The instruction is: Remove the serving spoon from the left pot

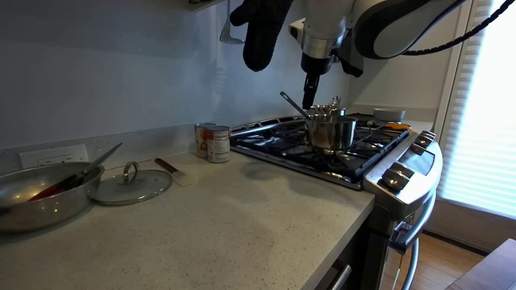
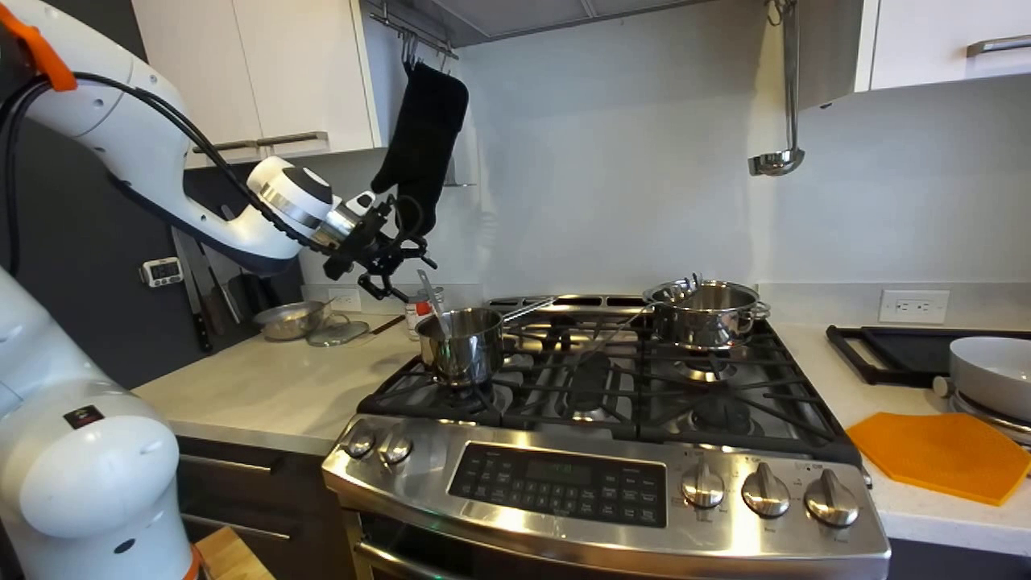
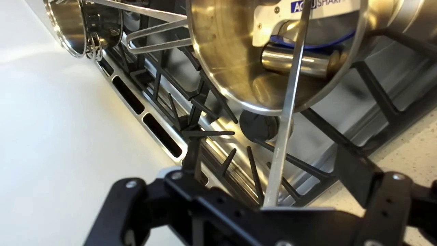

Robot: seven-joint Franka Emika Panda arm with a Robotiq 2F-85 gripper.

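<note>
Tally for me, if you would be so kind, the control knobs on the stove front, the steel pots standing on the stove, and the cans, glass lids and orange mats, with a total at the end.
Control knobs: 5
Steel pots: 2
Cans: 2
Glass lids: 1
Orange mats: 1
Total: 11

Thin grey serving spoon (image 3: 289, 102), aslant in the shiny steel pot (image 2: 465, 360)

Spoon (image 2: 432, 298) leaning in pot (image 2: 464, 361) — gripper (image 2: 420, 282) near, 2 jaws parted.
</note>
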